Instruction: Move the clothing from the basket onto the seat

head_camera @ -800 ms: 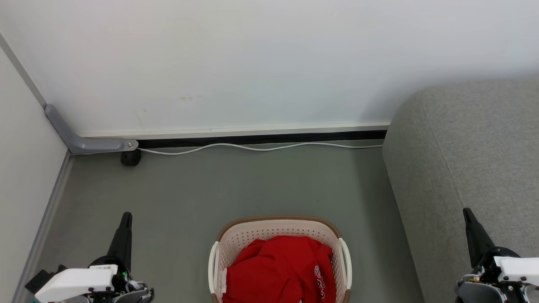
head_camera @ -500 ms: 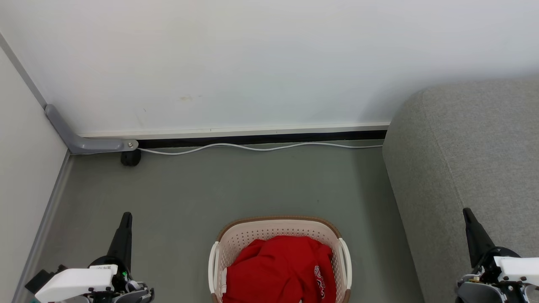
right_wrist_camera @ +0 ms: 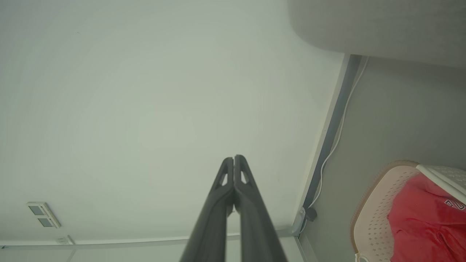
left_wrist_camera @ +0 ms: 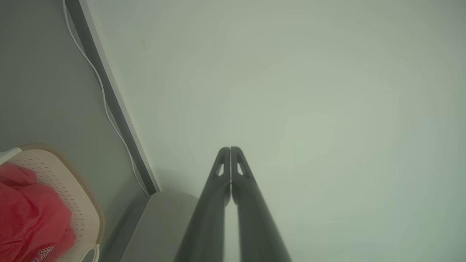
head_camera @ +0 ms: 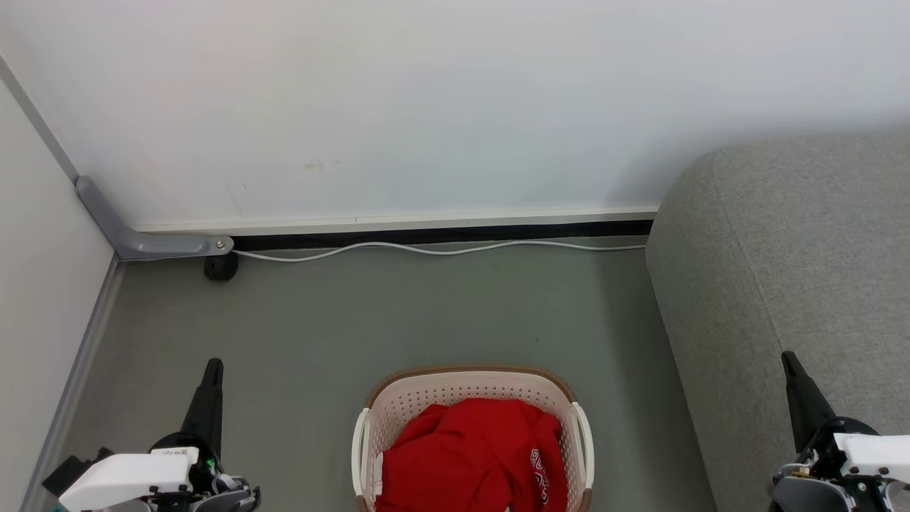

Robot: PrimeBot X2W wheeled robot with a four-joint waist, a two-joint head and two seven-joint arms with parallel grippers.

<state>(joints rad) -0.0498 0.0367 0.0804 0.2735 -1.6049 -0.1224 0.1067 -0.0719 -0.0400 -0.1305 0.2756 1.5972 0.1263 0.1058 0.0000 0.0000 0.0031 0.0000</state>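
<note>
Some rumpled red clothing (head_camera: 466, 455) in perforated oval basket (head_camera: 455, 393)

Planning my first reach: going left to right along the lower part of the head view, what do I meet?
left gripper → basket holding the clothing → seat
</note>
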